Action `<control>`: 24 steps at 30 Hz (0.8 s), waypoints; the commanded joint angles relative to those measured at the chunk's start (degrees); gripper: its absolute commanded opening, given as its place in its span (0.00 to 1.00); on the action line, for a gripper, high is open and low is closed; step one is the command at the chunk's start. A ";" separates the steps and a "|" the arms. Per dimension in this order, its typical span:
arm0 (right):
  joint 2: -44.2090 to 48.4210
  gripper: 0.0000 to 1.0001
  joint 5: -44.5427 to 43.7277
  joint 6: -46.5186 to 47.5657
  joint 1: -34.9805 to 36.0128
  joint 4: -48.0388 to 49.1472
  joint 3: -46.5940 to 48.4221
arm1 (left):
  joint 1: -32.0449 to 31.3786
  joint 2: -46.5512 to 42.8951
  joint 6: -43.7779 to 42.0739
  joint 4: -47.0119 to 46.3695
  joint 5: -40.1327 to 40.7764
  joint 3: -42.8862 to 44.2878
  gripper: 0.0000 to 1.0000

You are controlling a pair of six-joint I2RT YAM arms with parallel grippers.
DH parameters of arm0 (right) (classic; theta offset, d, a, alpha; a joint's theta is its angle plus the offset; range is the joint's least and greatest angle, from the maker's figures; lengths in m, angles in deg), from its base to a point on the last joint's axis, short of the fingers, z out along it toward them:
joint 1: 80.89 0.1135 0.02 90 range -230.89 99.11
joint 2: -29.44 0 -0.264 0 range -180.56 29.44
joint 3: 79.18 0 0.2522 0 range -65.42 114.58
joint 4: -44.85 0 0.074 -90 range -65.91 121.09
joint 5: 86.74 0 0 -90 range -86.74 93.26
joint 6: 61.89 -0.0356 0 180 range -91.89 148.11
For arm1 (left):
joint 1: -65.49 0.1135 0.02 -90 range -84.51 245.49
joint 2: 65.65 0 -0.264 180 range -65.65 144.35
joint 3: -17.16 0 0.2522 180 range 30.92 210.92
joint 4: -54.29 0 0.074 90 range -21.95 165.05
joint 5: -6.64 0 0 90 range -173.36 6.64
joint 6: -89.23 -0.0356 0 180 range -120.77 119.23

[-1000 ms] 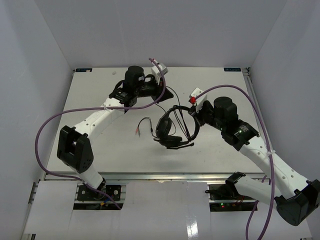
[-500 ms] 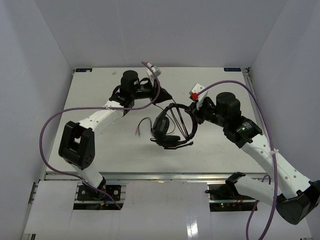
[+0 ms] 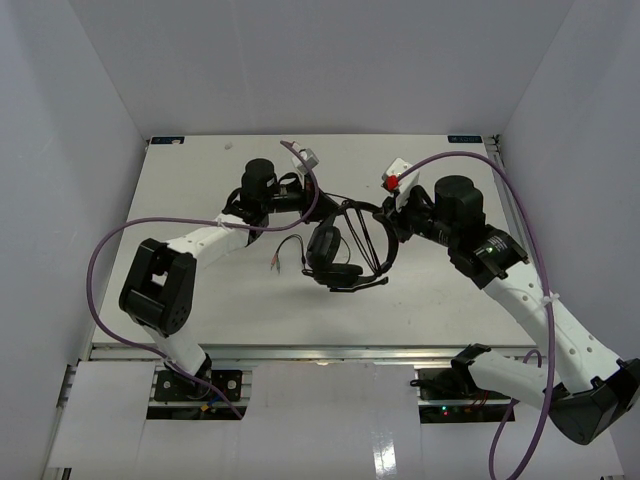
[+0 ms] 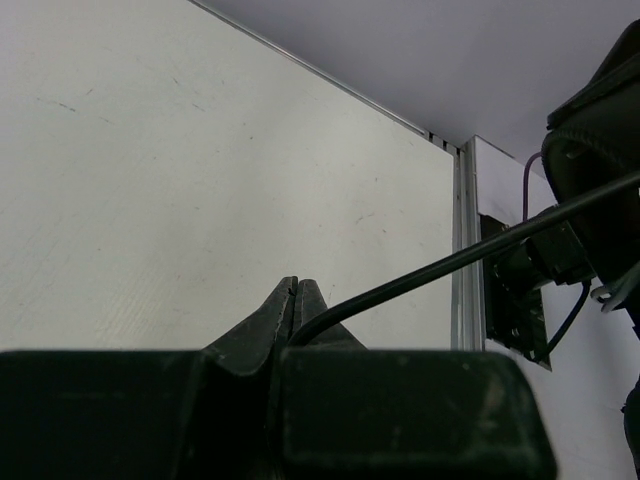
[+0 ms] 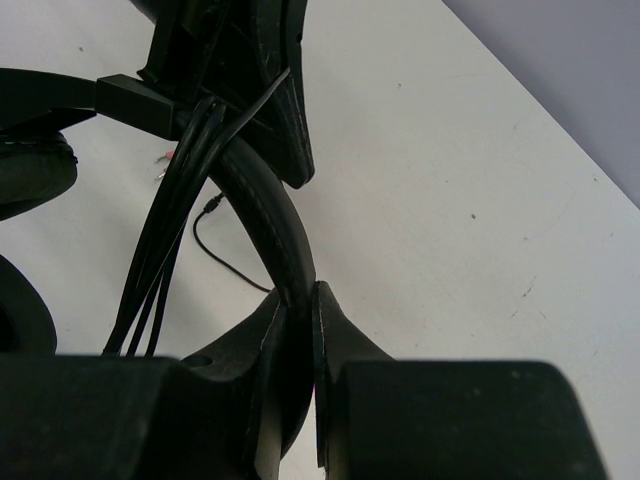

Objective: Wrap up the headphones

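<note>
Cord (image 4: 450, 262), thin and black, is pinched between the clenched fingertips of the left gripper (image 4: 295, 292). This gripper sits toward the far middle of the table (image 3: 440, 300), just left of the headphones (image 3: 345, 245). From the pinch the cord runs taut to the right, toward the headset. Its loose end lies on the table left of the earcups and finishes in small coloured plugs (image 3: 273, 262). The headphones sit around the table's centre, between the two arms, with several cord strands (image 5: 165, 220) crossing the arch. Whether the lower earcup rests on the surface cannot be told. At the right, the right gripper (image 5: 297, 300) is clamped on the headband (image 5: 262, 195), its fingers squeezing the band from both sides.
</note>
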 commanded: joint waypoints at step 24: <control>-2.05 0.08 5.08 -7.49 -7.92 4.81 12.21 | 0.12 0.30 19.67 -35.34 1.46 -20.21 0.19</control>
